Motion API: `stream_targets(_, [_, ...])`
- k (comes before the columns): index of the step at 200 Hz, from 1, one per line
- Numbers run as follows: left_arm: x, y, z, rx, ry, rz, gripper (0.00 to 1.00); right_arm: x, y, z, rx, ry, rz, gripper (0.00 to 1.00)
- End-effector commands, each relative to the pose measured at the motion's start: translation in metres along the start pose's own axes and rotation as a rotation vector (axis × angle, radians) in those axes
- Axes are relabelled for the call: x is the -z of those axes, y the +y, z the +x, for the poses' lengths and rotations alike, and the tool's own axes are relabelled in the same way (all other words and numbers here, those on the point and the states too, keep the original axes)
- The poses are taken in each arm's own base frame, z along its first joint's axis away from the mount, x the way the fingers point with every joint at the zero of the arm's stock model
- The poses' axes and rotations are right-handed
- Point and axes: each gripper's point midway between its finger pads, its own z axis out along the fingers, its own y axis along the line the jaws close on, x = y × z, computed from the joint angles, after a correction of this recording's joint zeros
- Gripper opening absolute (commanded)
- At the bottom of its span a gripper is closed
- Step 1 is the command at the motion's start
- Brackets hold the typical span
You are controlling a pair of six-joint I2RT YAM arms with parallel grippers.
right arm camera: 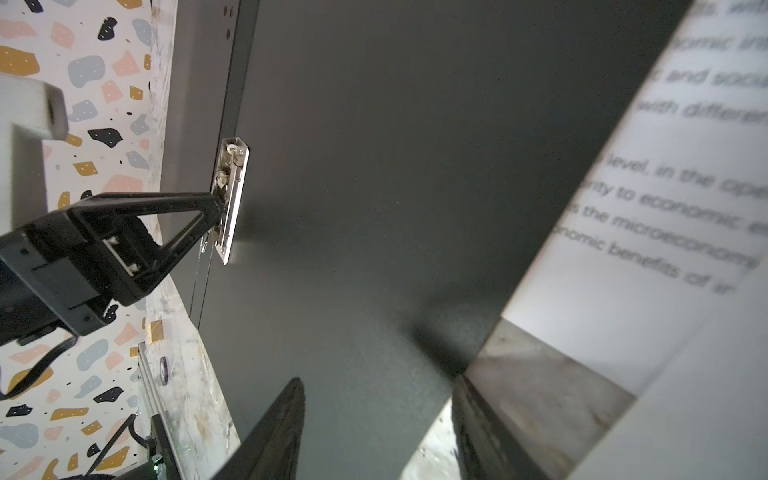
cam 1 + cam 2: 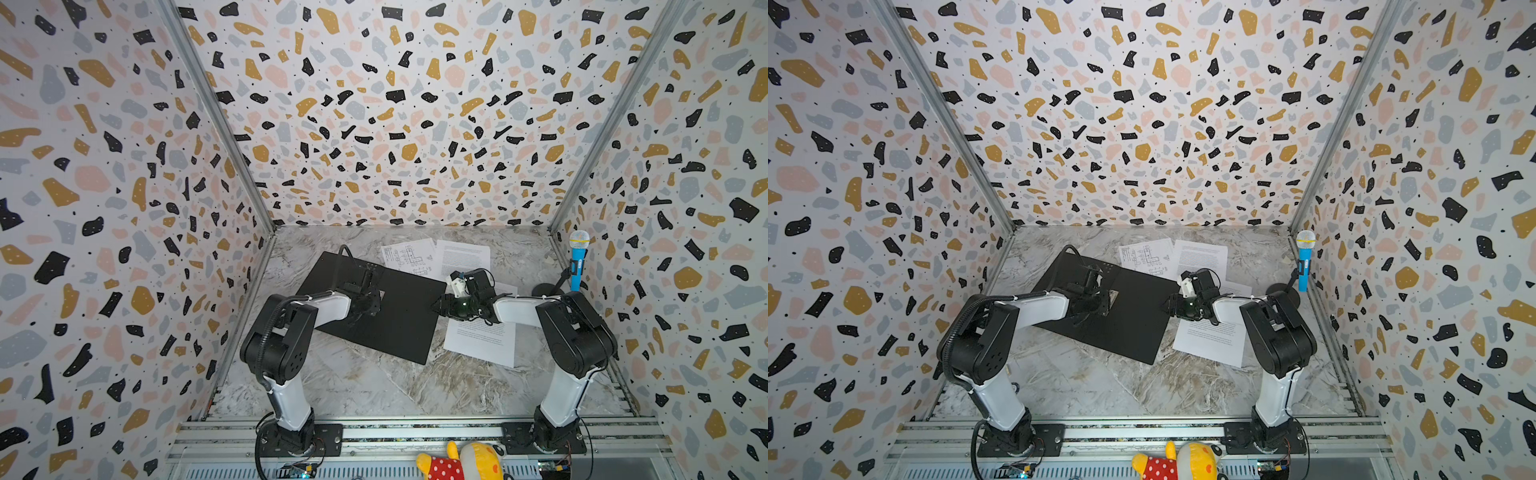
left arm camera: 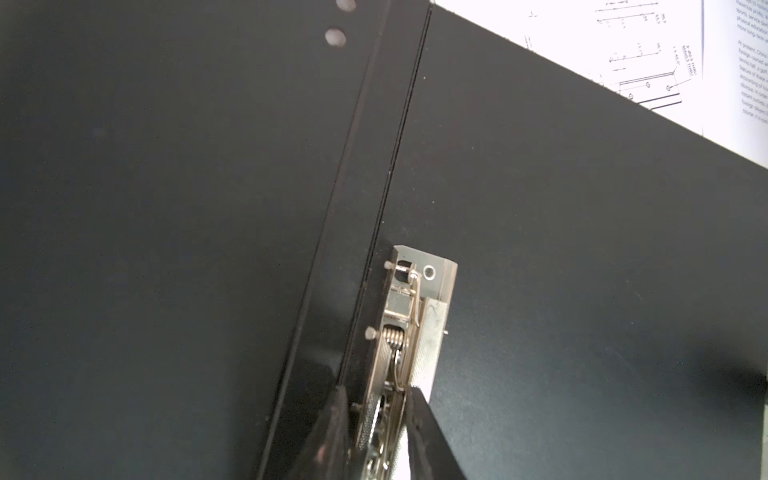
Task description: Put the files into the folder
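The folder (image 2: 399,328) (image 2: 1133,332) lies open on the marble table with its black inside up. My left gripper (image 2: 371,301) (image 3: 376,409) is at the spine, shut on the metal clip (image 3: 415,316) (image 1: 230,199), with one finger on each side of it. My right gripper (image 2: 436,306) (image 1: 376,380) hangs open over the folder's right edge and holds nothing. The files lie outside the folder. A drawing sheet (image 2: 409,257) (image 3: 623,50) and a text sheet (image 2: 465,257) lie behind it. Another text sheet (image 2: 482,343) (image 1: 665,208) lies to its right, partly under the right arm.
A blue toy microphone (image 2: 578,259) stands on a black stand by the right wall. A yellow and red plush toy (image 2: 461,461) lies beyond the front rail. Patterned walls close in the table on three sides.
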Motion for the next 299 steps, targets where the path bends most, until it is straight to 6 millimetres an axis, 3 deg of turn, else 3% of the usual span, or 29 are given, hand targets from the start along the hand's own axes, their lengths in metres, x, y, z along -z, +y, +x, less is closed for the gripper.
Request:
stream_targets(1, [0.005,-0.013,0.005,0.02,0.003,0.07,0.23,-0.003,0.026,-0.012,0.021,-0.015,-0.083,0.56])
stream_targets(108, [0.028,-0.043,-0.001,0.159,-0.064,0.237,0.21,0.005,0.055,-0.051,0.025,-0.067,-0.18,0.53])
stream_targets(183, [0.035,-0.065,0.004,0.184,-0.067,0.292,0.24,0.001,0.048,-0.077,0.021,-0.068,-0.182,0.53])
stream_targets(204, [0.038,-0.064,0.004,0.189,-0.071,0.282,0.26,0.0,0.041,-0.082,0.02,-0.068,-0.16,0.54])
stream_targets(238, [0.042,-0.054,-0.007,0.178,-0.081,0.233,0.36,0.004,0.033,-0.086,0.046,-0.075,-0.111,0.65])
stream_targets(263, [0.051,-0.047,-0.024,0.171,-0.115,0.214,0.48,0.012,0.037,-0.086,0.07,-0.084,-0.094,0.69])
stream_targets(299, [0.058,-0.03,-0.035,0.172,-0.129,0.199,0.54,0.025,0.038,-0.081,0.082,-0.104,-0.047,0.7])
